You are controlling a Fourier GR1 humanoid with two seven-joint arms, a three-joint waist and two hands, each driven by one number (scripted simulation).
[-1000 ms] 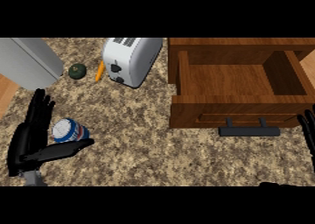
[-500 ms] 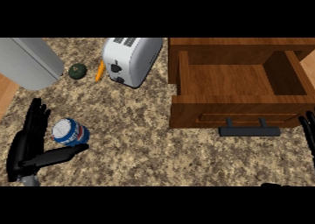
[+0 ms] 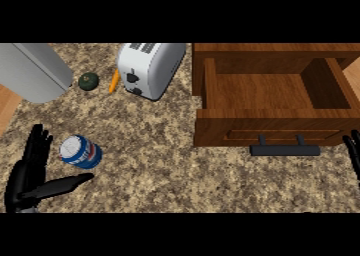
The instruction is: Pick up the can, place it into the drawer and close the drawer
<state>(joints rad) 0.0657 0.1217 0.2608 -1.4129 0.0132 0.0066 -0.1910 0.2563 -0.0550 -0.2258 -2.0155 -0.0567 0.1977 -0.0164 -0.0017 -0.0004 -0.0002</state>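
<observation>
left hand shows at the lower left of the head view, fingers straight and spread along the left side of the can, thumb stretched out below it. the fingers lie right beside the can and the thumb ends near its lower edge, but nothing is curled round it; whether any finger actually touches the can cannot be told. the can stands on the speckled counter, blue and white, its pale top turned up toward the view, well apart from the drawer.

right hand rests at the right edge, fingers up and straight, apart from everything, just right of the drawer front.

the drawer is pulled open, a wooden box with its bare floor showing. its front panel faces the lower edge of the view and carries a dark handle that sticks out over the counter.

at the top of the counter a white toaster lies tilted, slots at its upper end. just left of it is a thin orange carrot, and left of that a small dark green round thing. a large grey metal block fills the upper left corner, near the green thing.
</observation>
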